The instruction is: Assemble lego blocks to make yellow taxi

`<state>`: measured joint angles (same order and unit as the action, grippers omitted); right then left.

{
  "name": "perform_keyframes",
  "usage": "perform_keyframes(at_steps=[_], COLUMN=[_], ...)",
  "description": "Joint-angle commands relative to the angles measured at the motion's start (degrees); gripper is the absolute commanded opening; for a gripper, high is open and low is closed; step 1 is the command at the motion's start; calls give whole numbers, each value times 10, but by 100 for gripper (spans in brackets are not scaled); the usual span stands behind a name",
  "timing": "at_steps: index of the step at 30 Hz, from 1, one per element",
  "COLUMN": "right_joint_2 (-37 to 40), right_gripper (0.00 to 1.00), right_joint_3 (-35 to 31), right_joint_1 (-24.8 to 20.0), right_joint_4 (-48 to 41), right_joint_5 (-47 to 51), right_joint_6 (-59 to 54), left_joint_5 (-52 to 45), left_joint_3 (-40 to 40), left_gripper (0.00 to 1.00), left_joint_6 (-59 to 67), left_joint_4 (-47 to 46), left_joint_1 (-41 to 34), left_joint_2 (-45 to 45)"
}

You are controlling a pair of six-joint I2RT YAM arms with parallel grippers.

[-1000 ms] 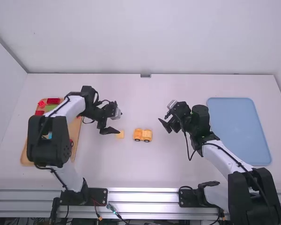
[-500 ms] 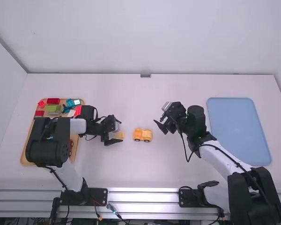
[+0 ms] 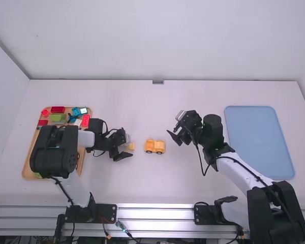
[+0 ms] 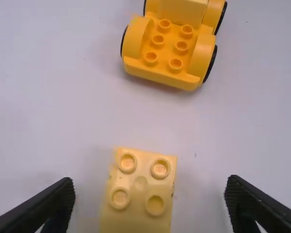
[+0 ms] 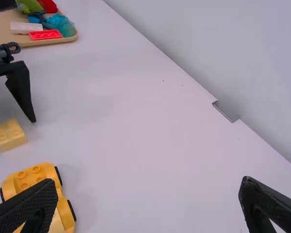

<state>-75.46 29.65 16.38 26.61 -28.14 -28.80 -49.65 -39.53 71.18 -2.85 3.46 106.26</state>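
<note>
Stacking remains to do — yellow block sits loose near wheeled base; left jaws and right jaws stand apart.

The surface is white. On it sit a little yellow car, a yellow block near it, a brown tray on the left and a blue tray on the right.

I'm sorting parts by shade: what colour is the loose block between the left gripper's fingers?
Pale yellow block, showing best in the left wrist view.
</note>
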Motion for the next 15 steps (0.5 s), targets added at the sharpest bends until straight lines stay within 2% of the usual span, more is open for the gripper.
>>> perform_keyframes(at_steps=[1,3,4,7,11,15], right_joint_2=[10,10,10,10,10,10], right_gripper=[99,99,99,99,99,99], right_joint_3=[-4,-4,-4,-4,-4,-4], right_joint_1=[2,2,2,2,2,2], right_joint_4=[0,0,0,0,0,0], right_joint_5=[-4,-4,-4,-4,-4,-4], right_joint_6=[0,1,0,1,1,1], left_joint_5=[-3,-2,-2,-4,-4,-5], left_joint_3=[-10,-10,-10,-10,-10,-10], left_gripper=[70,52,49,47,26,22], left_joint_6=[49,57,57,58,58,57], left_joint_4=[-16,-13,-11,-12,-7,3], left_joint_1=[-1,0,2,5,3,-1], left_joint_2=[6,11,14,22,27,27])
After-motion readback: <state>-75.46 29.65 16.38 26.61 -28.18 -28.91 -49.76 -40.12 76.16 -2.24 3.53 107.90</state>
